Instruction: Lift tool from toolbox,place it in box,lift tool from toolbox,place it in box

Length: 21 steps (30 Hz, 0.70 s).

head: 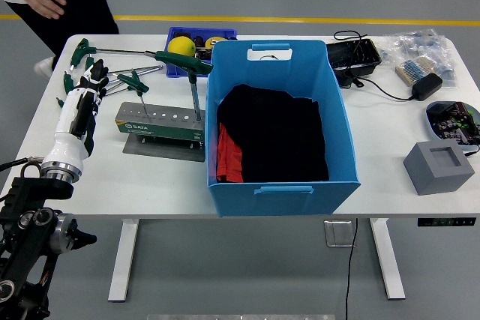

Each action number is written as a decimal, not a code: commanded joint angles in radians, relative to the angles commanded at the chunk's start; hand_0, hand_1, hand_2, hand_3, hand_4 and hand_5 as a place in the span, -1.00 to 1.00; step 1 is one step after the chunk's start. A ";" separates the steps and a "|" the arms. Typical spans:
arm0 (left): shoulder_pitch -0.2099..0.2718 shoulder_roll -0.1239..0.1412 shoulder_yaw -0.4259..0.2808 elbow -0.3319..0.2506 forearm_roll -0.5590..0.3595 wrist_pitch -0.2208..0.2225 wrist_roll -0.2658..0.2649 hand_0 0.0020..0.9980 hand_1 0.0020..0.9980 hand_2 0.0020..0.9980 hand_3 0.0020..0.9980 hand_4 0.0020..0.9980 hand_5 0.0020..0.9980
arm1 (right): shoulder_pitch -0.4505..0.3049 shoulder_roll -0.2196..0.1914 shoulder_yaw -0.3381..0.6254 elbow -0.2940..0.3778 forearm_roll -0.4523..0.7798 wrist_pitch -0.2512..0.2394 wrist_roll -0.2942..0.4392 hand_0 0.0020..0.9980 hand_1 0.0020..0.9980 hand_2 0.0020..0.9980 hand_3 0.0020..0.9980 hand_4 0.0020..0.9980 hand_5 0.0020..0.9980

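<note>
Standing upright in the green tool holder (159, 124) at centre-left of the frame is a T-handle wrench (192, 80), its green crossbar up top and its thin steel shaft socketed below. More T-handle wrenches (112, 61) lie loose in the upper left. The left hand (88, 88) hovers over them, fingers loosely curled and apparently holding nothing. The wrench looks rigid, fairly light and top-heavy; the moulded crossbar offers the surest grip, the shaft being slick. The blue box (281, 129) sits just right of the holder.
</note>
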 joint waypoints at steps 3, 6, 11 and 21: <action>-0.001 0.000 0.002 -0.002 -0.008 0.001 0.000 1.00 1.00 1.00 1.00 0.96 1.00 | 0.000 0.000 0.001 0.000 -0.003 0.000 -0.001 0.36 0.32 0.45 0.14 0.54 0.38; -0.003 0.001 0.001 -0.004 -0.011 0.003 -0.001 1.00 1.00 1.00 1.00 0.96 1.00 | 0.000 -0.001 0.003 0.000 -0.005 0.000 -0.001 0.36 0.32 0.45 0.14 0.54 0.38; -0.003 0.001 0.000 -0.004 -0.010 0.003 -0.001 1.00 1.00 1.00 1.00 0.96 1.00 | 0.000 -0.001 0.002 0.000 -0.003 0.000 0.000 0.36 0.32 0.45 0.14 0.54 0.38; -0.004 -0.002 0.003 -0.006 0.003 0.050 0.001 1.00 1.00 1.00 1.00 0.96 1.00 | 0.001 -0.002 0.003 0.000 -0.005 0.000 -0.001 0.36 0.32 0.45 0.14 0.54 0.38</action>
